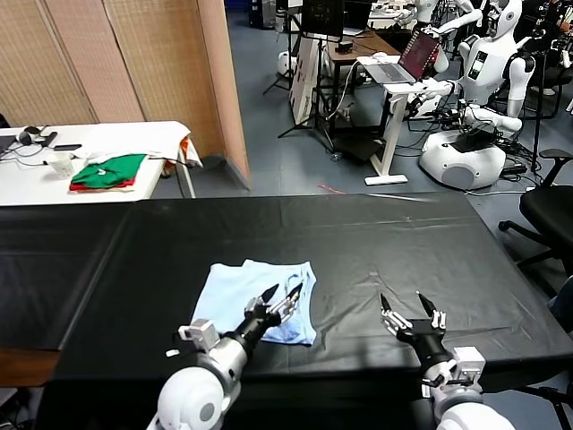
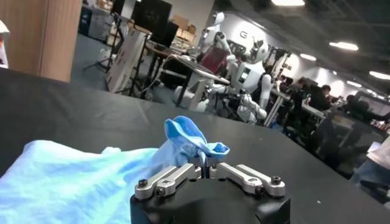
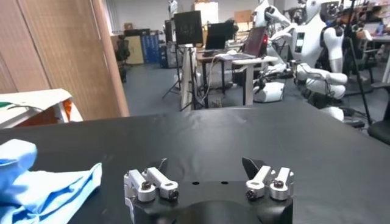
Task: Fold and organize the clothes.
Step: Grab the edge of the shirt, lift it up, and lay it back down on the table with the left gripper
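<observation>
T-shirt fold pinched in left gripper; thin cloth could slip. Right gripper gapes, holding nothing.

Robotics laboratory: white humanoid robots, a laptop on a stand, camera tripods and a black-covered worktable.

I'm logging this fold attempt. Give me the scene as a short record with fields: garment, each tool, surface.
garment: pale blue T-shirt, partly folded, lying on the table
left tool: shut on a raised bunch of the T-shirt's edge
right tool: open, holding nothing, over bare cloth to the T-shirt's right
surface: table under black cloth
</observation>
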Controlling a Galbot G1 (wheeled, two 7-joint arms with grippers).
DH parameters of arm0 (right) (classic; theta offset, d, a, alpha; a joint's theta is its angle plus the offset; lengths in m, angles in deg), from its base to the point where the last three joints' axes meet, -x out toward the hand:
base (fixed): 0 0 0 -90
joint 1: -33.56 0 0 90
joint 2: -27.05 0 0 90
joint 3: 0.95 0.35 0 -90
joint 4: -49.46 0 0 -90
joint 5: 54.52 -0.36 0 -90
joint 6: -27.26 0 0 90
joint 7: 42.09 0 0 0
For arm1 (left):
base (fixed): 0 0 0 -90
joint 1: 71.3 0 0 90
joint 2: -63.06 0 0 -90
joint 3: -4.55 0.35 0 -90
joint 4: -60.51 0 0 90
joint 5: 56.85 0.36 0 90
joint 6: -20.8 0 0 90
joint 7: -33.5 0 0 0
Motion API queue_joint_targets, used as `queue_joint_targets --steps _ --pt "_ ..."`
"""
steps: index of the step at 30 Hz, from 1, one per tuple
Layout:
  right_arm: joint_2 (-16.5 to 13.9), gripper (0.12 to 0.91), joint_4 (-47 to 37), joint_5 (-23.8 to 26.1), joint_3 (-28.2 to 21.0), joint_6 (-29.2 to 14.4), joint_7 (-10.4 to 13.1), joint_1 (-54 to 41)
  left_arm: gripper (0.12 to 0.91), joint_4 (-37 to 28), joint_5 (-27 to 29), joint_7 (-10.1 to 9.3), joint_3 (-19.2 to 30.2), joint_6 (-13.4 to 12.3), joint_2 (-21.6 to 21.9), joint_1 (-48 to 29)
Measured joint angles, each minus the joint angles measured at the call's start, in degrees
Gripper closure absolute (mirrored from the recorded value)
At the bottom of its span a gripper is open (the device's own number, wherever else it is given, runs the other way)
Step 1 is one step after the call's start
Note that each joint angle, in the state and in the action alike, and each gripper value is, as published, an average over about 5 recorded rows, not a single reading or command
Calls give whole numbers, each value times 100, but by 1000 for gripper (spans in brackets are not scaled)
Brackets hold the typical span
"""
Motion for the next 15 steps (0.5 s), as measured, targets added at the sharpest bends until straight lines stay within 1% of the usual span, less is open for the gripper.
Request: queue_joint_targets --steps 3,4,6,7,10,11,13,15 --pt "-32 118 -10 21 -49 5 -2 -17 651 36 -223 -9 56 49 -84 8" --pt "-45 118 -15 25 -66 6 -2 -27 575 49 -324 -13 69 71 -114 9" --pt "-82 118 -31 30 -114 9 -2 -56 461 80 -550 -23 76 118 -170 10" --pt "-105 118 -44 30 -143 13 -1 -75 386 96 -659 -29 68 139 -190 9" --pt "-195 118 -97 -7 -267 57 4 -161 220 131 -830 -42 -4 158 -197 -10" --pt "-232 118 -119 -36 -326 79 4 -203 180 134 -802 -37 -44 139 -177 -20" --pt "-313 118 -169 -116 -474 125 2 -313 137 126 -642 -5 -141 67 -108 -39" --pt "-406 118 -246 -193 -668 165 0 -465 126 106 -405 38 -265 -27 3 -43"
